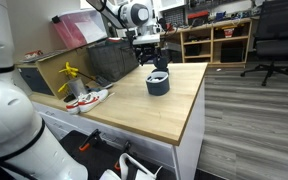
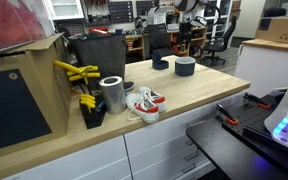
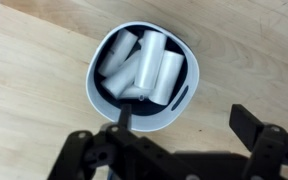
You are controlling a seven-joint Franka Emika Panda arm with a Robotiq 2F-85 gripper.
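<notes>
While the gripper (image 1: 147,57) hangs just above the dark bowl (image 1: 158,83) on the wooden table (image 1: 154,118) in an exterior view, its fingers are too small there to judge. In an exterior view the bowl (image 2: 185,66) stands well beyond a pair of white-and-red shoes (image 2: 144,102). In the wrist view the fingers (image 3: 252,125) are spread wide and empty. The bowl (image 3: 94,85), which holds white rolls (image 3: 144,65), lies just ahead of them.

The pincer (image 3: 182,140) is cut off by the wrist view's bottom edge.
</notes>
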